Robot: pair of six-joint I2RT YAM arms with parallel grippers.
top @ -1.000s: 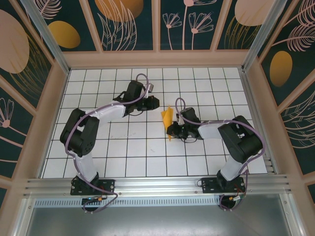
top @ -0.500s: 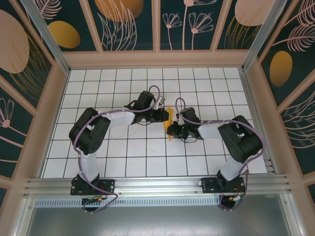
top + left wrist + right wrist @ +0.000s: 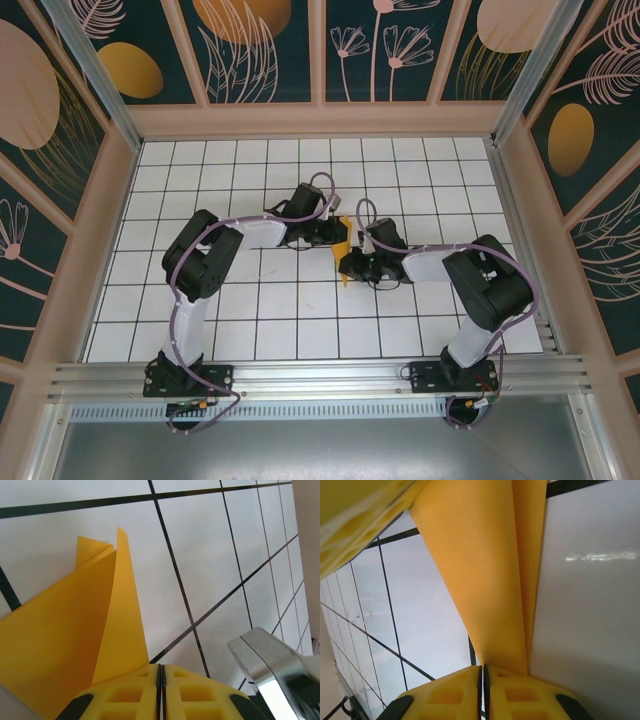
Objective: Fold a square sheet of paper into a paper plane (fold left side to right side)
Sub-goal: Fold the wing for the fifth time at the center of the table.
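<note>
Right claw pinches the near end of the folded square sheet of paper, which stands raised at mid-worktop. Left claw, pads pressed together, touches the sheet from 9 o'clock. Pushing too hard could crumple it or drag it from the pinch.

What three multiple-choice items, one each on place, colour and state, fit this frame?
1. Where is the folded bright orange paper sheet? A: mid-table, between the left gripper and right gripper. B: against the far wall. C: beside the arm bases.
2. What colour are the right gripper's finger pads? A: blue. B: yellow. C: red.
3. How is the right gripper? A: wide open. B: shut, nothing near. C: shut on the paper.
Key: 1A, top view shows it between them; 2B, pads look yellow; 3C, pads closed where paper enters.
</note>
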